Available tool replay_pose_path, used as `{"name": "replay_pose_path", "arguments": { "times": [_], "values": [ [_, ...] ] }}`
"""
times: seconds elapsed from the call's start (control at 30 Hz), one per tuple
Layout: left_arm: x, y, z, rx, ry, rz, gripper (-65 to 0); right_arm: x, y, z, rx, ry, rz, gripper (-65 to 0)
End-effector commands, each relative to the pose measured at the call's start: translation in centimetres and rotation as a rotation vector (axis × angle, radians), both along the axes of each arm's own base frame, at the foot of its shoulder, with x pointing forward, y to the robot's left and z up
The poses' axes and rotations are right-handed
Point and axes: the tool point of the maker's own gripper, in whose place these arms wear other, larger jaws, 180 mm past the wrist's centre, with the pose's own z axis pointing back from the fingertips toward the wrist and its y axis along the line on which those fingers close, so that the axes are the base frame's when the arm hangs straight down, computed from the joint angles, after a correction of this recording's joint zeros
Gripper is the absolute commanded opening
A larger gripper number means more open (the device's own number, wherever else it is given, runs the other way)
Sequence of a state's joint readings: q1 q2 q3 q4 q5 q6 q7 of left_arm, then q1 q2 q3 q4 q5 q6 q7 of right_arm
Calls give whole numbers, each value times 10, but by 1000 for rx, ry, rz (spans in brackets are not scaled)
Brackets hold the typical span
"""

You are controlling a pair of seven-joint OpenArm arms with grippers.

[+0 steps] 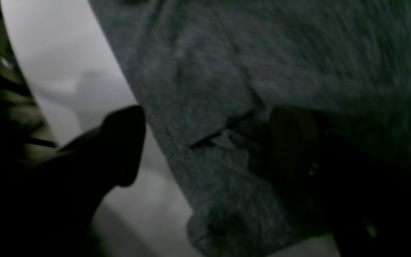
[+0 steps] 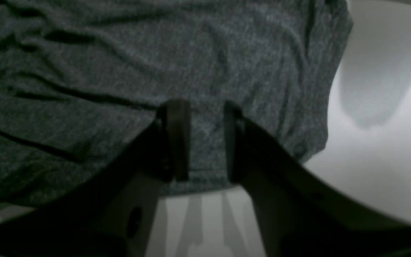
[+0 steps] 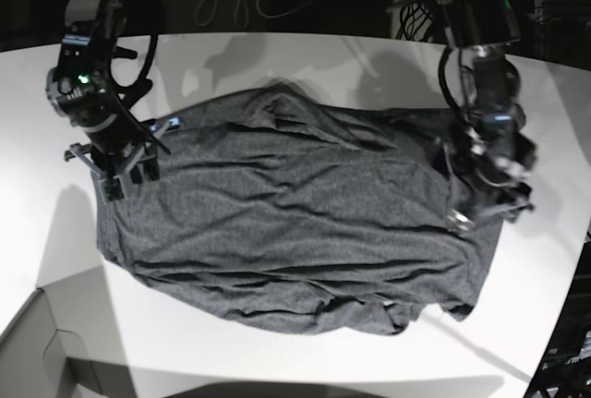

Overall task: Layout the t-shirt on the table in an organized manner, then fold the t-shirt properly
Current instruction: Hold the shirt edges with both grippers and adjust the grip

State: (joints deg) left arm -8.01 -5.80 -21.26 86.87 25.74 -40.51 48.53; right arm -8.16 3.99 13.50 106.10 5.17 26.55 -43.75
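Spreading wide, the left jaws [image 1: 205, 142] straddle the t-shirt's [image 1: 227, 71] edge in the left wrist view, one finger over bare worktop [image 1: 66, 64], the other over cloth. The right jaws [image 2: 205, 139] stand partly parted over the hem near the frame's middle; whether they pinch cloth I cannot tell. In the base view the wrinkled t-shirt [image 3: 295, 232] lies spread across the worktop's [image 3: 277, 56] centre between both arms.

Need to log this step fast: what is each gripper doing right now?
Left gripper: open, jaws wide over the t-shirt edge, holding nothing.
Right gripper: partly closed at the shirt hem; whether it grips cannot be told.
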Motion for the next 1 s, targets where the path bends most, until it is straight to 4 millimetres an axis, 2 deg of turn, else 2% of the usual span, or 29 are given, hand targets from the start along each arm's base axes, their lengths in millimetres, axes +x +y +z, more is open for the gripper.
{"name": "replay_pose_path", "arguments": {
  "times": [0.0,0.17,0.27,0.37,0.5,0.7,0.83,0.97],
  "values": [
    [10,12,18,-26,-68,42,-173,8,-1,13,3,-52,0,-481],
    [5,31,32,-314,-164,210,-307,8,0,12,7,-48,-1,-481],
    [1,48,43,-479,-213,326,-308,8,1,11,9,-48,0,-481],
    [-3,46,45,-619,-280,407,-308,8,1,11,9,-48,0,-481],
    [-1,25,37,-694,-275,415,-308,8,1,11,9,-48,0,-481],
    [20,-34,47,-731,-375,208,-308,8,1,11,9,-48,0,-481],
    [20,-54,46,-699,-372,82,-308,8,0,12,7,-49,1,-481],
    [18,-47,39,-672,-344,65,-308,8,0,12,6,-49,1,-481]
  ]
}}
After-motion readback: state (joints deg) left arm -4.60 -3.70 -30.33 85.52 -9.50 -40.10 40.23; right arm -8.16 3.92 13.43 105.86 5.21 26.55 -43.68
